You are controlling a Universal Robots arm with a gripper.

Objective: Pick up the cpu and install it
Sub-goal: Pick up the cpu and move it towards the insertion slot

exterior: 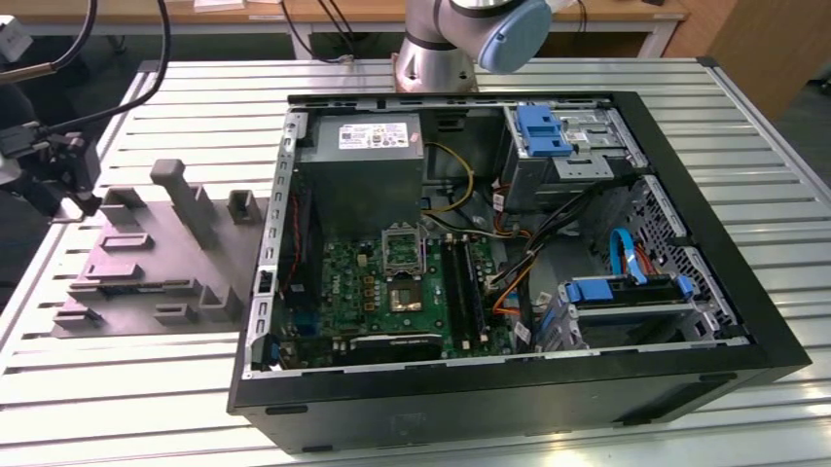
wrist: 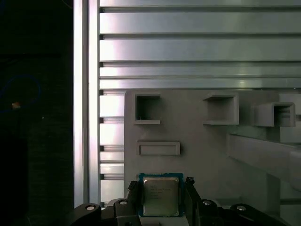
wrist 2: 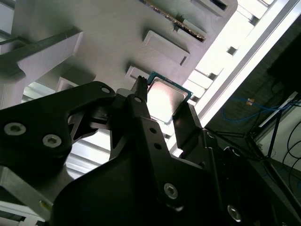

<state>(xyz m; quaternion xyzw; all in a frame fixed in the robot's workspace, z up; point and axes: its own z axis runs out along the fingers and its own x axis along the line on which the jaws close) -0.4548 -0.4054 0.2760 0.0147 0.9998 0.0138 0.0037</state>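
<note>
The cpu (wrist: 161, 195) is a small square chip with a silvery top and a green rim. It sits between the two black fingers of my gripper (wrist: 161, 188), which press on its opposite edges. In the second wrist view the cpu (wrist 2: 165, 98) hangs just off the grey tray (wrist 2: 94, 28), gripped by the gripper (wrist 2: 164, 102). In the exterior view the gripper (exterior: 81, 195) is at the far left, over the tray's (exterior: 136, 282) far left corner. The socket (exterior: 405, 292) lies on the green board inside the open computer case.
The open black computer case (exterior: 727, 321) fills the exterior view's middle and right, with cables, drive bays and a power supply (exterior: 370, 165) inside. The tray carries upright blocks (exterior: 189, 199). The slatted metal table (wrist: 197, 47) ends at an edge close beside the tray.
</note>
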